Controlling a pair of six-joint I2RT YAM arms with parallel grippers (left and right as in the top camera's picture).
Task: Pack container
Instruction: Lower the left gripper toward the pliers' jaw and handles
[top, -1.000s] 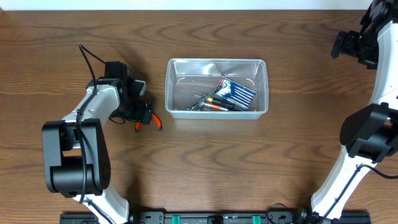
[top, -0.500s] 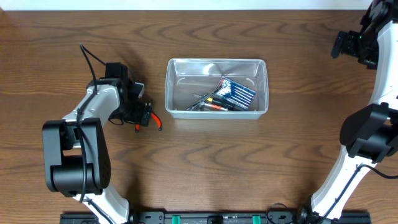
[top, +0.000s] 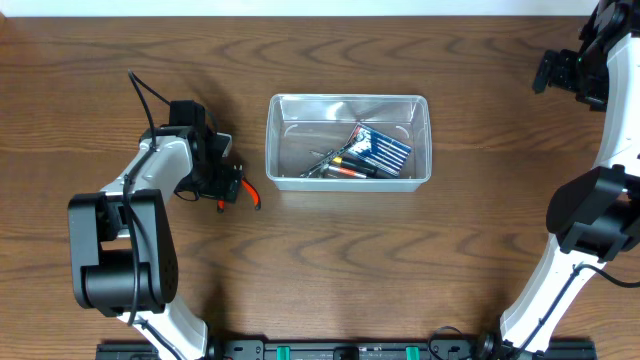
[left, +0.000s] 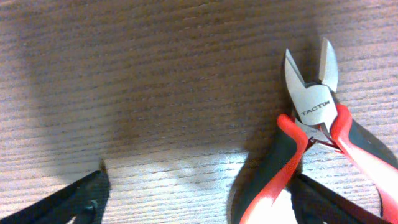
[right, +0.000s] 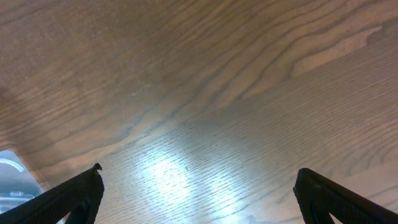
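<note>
The clear plastic container stands at the table's middle and holds a blue packet and small hand tools. Red-and-black side cutters lie on the table left of it. In the left wrist view the cutters lie flat with their jaws pointing away. My left gripper is open and low over the cutters' handles. In the left wrist view one handle lies between its fingers. My right gripper is open and empty at the far right; its wrist view shows bare wood.
A corner of the container shows at the lower left of the right wrist view. The wooden table spreads around the container. The arm bases stand at the front left and front right.
My left gripper has barely moved over the cutters. The right arm and the container have not moved.
</note>
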